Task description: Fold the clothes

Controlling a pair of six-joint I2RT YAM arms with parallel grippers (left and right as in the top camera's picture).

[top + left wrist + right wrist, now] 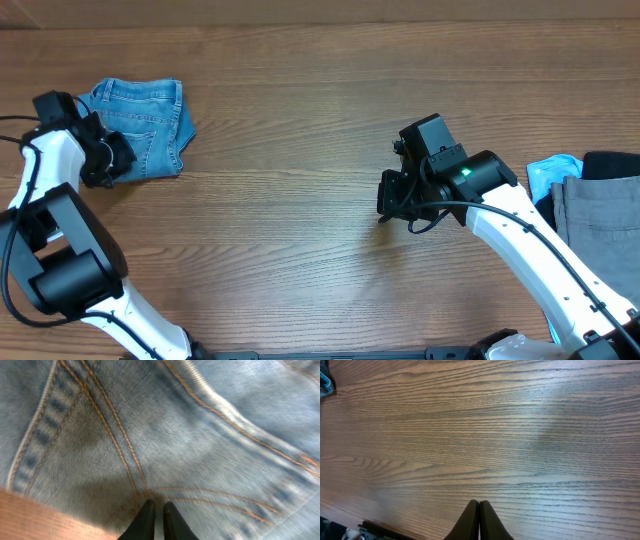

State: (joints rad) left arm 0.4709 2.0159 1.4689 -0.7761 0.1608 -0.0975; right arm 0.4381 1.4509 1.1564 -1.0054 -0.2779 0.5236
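- Jeans (140, 122): light blue faded denim, folded into a compact bundle, flat on the wooden table (300, 90) at its far left end.
- Left gripper (118, 158) sits at the bundle's lower left edge, its fingers pointing into the denim.
- Left wrist view: left gripper (157, 512) fingers (146, 521) almost together with only a thin slit between them, and denim shows through the slit. Cannot tell whether any cloth is pinched.
- Jeans (190, 435) fill nearly everything ahead of and to both sides of those fingers. The picture is blurred.
- Orange double stitching (117, 430) runs up and to the left from just ahead of the fingertips. A second seam crosses to the right of them.
- A strip of bare table (30, 512) shows low and to the left of the fingers.
- Right gripper (390, 197) is over bare wood near mid-table, well apart from the jeans.
- Right wrist view: right gripper (479, 510) fingers (471, 525) pressed together, with no gap and nothing between them.
- Only table (495, 435) grain lies ahead of the right fingers.
- Behind the right gripper, at the table's right edge, well apart from its fingers:
  - grey trousers (600, 215)
  - pale blue cloth (550, 172) just beside them
  - dark cloth (612, 162) at their top
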